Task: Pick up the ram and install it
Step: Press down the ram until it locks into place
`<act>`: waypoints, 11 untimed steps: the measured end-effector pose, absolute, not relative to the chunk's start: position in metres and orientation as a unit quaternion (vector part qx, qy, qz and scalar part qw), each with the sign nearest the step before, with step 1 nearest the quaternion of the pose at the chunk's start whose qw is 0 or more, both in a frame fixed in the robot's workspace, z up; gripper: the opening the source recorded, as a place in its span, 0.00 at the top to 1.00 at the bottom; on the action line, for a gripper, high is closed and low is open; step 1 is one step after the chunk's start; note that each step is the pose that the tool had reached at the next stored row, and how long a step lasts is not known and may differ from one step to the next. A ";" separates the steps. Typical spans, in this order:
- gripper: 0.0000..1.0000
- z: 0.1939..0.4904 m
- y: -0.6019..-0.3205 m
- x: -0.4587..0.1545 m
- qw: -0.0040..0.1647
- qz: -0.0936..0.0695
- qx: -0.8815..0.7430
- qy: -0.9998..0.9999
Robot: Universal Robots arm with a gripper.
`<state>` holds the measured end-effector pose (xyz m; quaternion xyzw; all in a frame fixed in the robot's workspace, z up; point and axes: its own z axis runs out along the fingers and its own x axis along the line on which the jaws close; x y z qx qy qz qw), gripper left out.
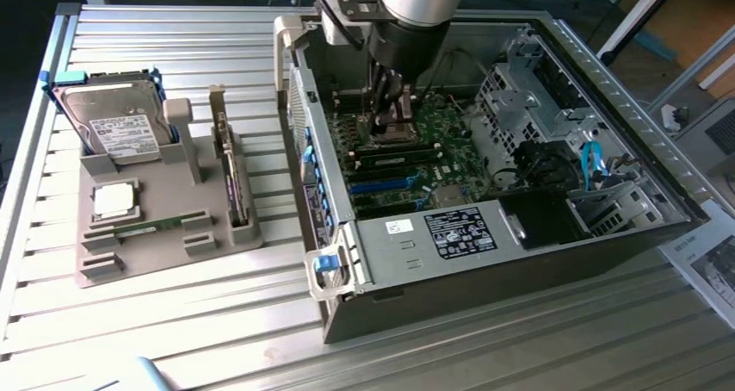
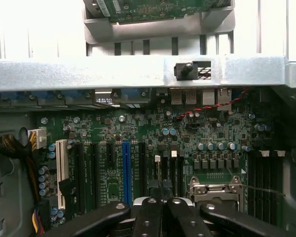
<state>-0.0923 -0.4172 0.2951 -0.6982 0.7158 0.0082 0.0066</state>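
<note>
- Gripper sits low inside the open computer case, fingers clenched together with nothing visibly between them, just above the motherboard.
- Wrist view shows the black fingers pressed side by side over the motherboard, near the silver processor socket and the blue slot.
- One ram stick stands on edge in the grey holder tray, well apart from the case on the exterior view's left.
- Hard drive stands at the tray's far end; the square processor chip lies between the drive and the ram.
- Upright dark expansion card stands in the tray's edge nearest the case.
</note>
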 end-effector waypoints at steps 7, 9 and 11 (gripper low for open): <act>0.90 0.295 -0.417 -0.090 0.007 0.008 -0.698 0.716; 0.90 0.295 -0.417 -0.085 0.007 0.008 -0.698 0.716; 0.90 0.295 -0.417 -0.080 0.007 0.008 -0.698 0.716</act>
